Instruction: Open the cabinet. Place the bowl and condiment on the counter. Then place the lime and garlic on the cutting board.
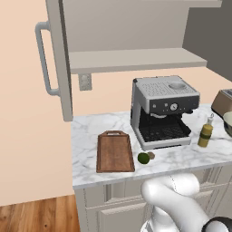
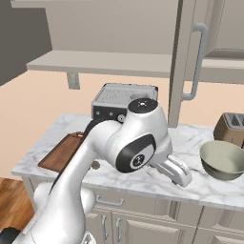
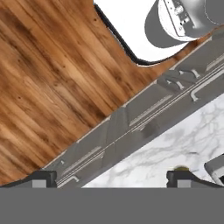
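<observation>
A: Cabinet status?
B: 2 doors swung open, one on each side of the cabinet, their silver bar handles on the outer faces. The shelf inside is bare where visible.

A: Bowl and condiment?
B: Both on the bench. The bowl sits upright at the right end, just in front of a toaster. The condiment bottle stands upright just right of the espresso machine, apart from it.

A: Lime, garlic?
B: Lime and garlic lie side by side, touching or nearly so, on the marble in front of the machine. Both are just off the right edge of the cutting board, not on it. The board lies flat, handle loop pointing to the wall, nothing on it.

A: End effector?
B: End effector spread wide, nothing between its 2 fingertips. The hand view looks down past the bench edge at drawer fronts and wood floor.
</observation>
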Robot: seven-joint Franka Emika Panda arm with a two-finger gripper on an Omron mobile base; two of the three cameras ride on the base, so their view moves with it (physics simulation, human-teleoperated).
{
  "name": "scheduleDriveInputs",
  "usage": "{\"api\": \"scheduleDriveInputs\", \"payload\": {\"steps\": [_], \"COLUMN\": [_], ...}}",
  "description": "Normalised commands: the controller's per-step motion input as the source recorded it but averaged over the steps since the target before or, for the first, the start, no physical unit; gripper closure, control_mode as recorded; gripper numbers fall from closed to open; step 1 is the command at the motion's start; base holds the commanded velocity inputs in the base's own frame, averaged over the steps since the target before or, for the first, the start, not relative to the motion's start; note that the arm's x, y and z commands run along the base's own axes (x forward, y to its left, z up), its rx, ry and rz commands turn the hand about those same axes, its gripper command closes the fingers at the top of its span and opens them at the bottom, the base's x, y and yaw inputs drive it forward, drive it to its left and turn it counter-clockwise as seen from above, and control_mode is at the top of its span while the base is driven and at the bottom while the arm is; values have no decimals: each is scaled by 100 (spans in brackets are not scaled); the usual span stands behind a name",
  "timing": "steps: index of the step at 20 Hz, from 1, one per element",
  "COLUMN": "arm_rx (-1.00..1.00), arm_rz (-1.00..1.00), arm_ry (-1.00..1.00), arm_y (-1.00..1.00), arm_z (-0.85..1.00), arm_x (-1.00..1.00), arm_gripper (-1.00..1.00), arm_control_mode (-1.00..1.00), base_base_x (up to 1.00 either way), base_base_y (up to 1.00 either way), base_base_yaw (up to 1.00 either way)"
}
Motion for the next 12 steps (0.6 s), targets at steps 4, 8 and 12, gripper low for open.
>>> {"api": "scheduleDriveInputs", "payload": {"steps": [4,8,12], "arm_rx": [-11,-10,-10], "arm_rz": [0,0,0], "arm_ry": [9,10,10], "arm_y": [81,82,85], "arm_z": [21,12,7], "arm_x": [-17,-15,-10], "arm_gripper": [-100,-100,-100], "arm_control_mode": [-100,-100,-100], "base_base_x": [0,0,0], "base_base_y": [0,0,0], "base_base_yaw": [0,0,0]}}
